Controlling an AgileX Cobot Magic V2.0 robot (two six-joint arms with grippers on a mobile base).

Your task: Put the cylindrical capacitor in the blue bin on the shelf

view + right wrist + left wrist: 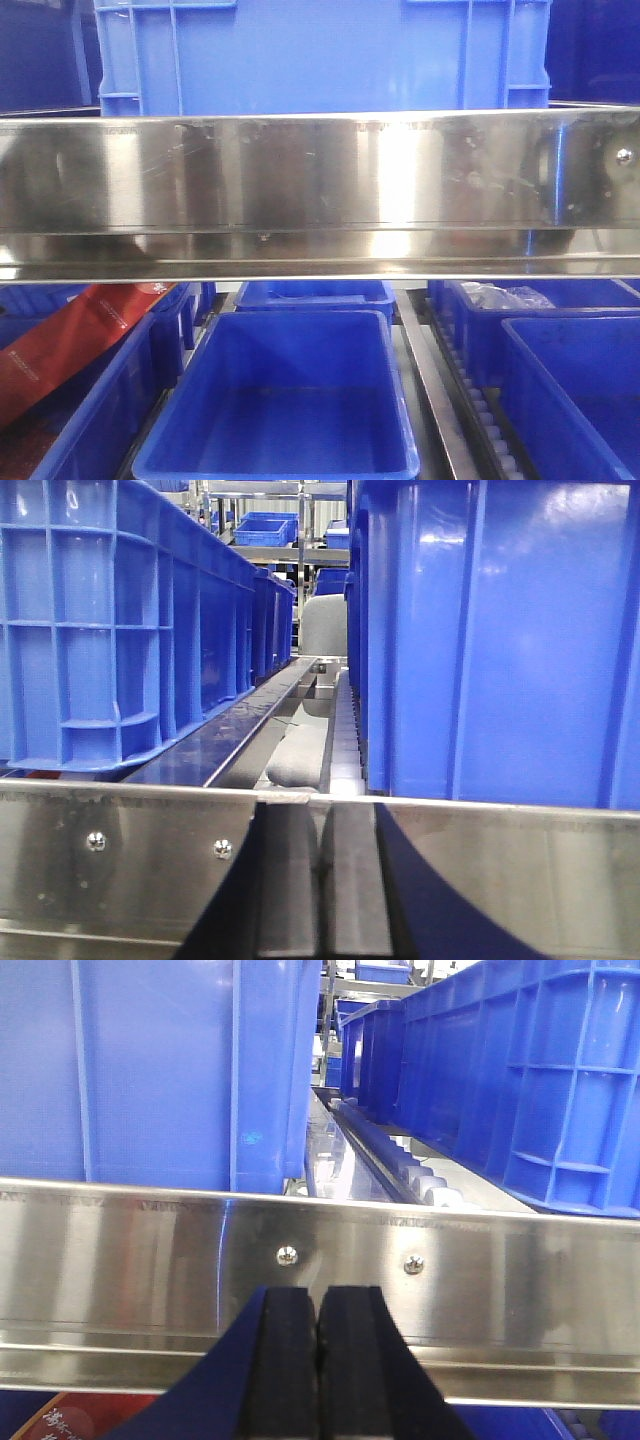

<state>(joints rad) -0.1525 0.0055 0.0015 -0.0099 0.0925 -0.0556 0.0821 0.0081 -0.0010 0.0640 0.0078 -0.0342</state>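
Shelf (320, 180) front rail, wide and scratched stainless steel, spans the exterior view from edge to edge. Above it sits a large blue crate (320, 55). Below it an open blue bin (290, 400) stands at centre, its interior bare as far as visible. Further blue bins flank it on both sides; a red printed package (70, 345) lies slanted in the bin to the left, and a clear plastic bag (505, 297) rests in a bin at upper right.

Left gripper (320, 1360): black pads pressed together with only a thin seam between them, nothing seen between them. It sits directly in front of the rail, just below two screws (287, 1255). Beyond the rail, a blue crate wall (150, 1070) rises ahead and to the left of the gripper; a second crate (520, 1080) runs ahead to the right, with a roller track (400, 1160) between them.

Right gripper (322, 880): dark pads closed flush against each other, nothing seen between them, positioned against the rail. Ahead to its left a ribbed blue crate (120, 630); ahead to its right a smooth blue crate wall (500, 640). A metal divider channel (250, 730) runs straight ahead between them.

Cylindrical capacitor: not visible in any view; its location cannot be determined.
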